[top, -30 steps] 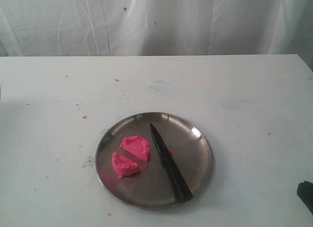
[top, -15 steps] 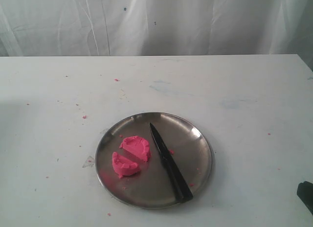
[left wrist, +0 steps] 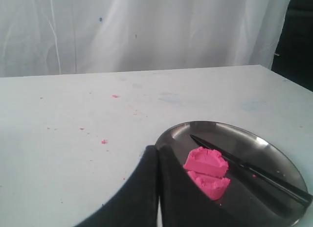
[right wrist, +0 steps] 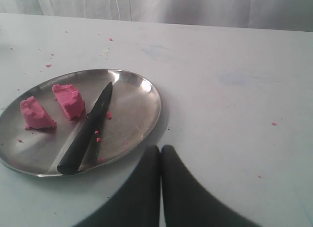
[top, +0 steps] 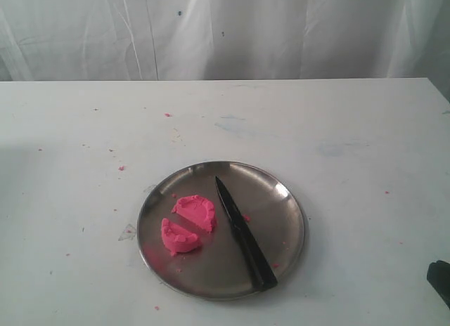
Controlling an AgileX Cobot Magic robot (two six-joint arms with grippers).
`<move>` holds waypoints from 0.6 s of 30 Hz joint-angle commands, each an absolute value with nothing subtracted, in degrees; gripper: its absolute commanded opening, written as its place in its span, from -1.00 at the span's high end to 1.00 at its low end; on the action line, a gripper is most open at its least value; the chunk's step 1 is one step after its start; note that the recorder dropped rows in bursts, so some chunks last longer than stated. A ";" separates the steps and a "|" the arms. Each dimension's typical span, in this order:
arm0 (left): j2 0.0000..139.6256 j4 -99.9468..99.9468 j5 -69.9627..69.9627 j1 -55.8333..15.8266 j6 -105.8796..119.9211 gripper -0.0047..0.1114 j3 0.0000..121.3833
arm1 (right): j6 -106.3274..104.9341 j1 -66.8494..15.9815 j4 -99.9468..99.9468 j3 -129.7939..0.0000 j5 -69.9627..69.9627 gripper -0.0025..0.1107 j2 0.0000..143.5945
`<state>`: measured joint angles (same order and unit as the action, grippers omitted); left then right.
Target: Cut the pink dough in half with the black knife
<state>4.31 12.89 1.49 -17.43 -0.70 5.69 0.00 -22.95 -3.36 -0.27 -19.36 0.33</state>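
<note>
You find the black knife lying diagonally on the plate, tip toward the far rim. The left gripper and the right gripper are clenched, empty.

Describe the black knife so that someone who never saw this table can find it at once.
On the white table sits one round steel plate. The black knife lies flat on it, handle resting at the near rim. It is the only long dark thing there; beside it are two pink dough pieces.
</note>
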 commanded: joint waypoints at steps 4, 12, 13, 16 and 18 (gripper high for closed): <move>2.14 12.98 1.74 -17.73 -2.73 0.92 1.06 | 0.00 -22.85 -2.93 0.00 -19.31 0.96 0.00; 0.00 12.98 1.64 -17.73 -2.73 0.92 0.00 | 0.00 -22.85 -2.93 0.00 -19.31 0.96 0.00; 0.00 12.98 1.15 -17.73 -2.73 0.92 0.00 | 0.00 -22.85 -2.93 0.00 -19.31 0.96 0.00; 0.00 12.98 0.39 -17.73 -2.60 0.92 0.00 | 0.00 -22.85 -2.93 0.00 -19.31 0.96 0.00; 0.00 12.98 0.36 -17.73 -2.34 0.92 0.00 | 0.00 -22.85 -2.93 0.00 -19.31 0.96 0.00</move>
